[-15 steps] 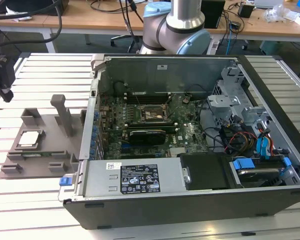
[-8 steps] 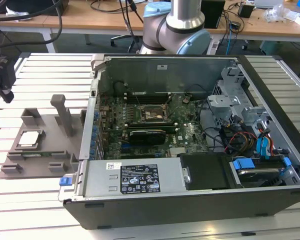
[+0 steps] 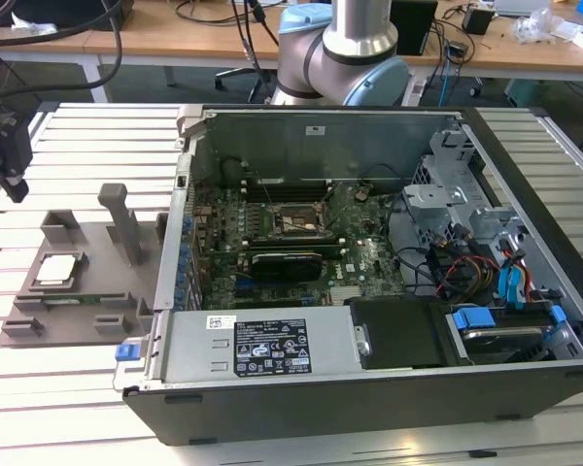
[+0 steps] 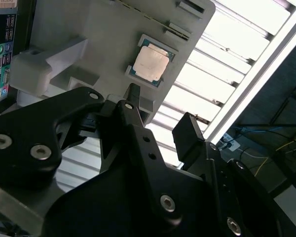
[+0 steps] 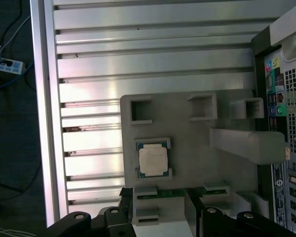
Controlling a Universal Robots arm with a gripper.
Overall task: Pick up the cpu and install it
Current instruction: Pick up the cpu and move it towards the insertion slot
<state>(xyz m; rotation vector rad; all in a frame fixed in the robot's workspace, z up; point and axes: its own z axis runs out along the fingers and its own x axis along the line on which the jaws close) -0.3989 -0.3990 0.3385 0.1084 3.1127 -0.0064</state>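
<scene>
working across a slatted metal table (image 3: 78, 121) carrying everything. facing a big computer case (image 3: 369, 388) lying on its side with the cover off, leaving the board inside reachable from above. finding a grey tray (image 3: 87, 248) just beside the case, on the exterior view's left, cradling the chip (image 3: 56, 269) flat in a square recess, likely keeping it from sliding. hovering over the tray with jaws spread apart and gripping nothing, not touching the chip.
</scene>
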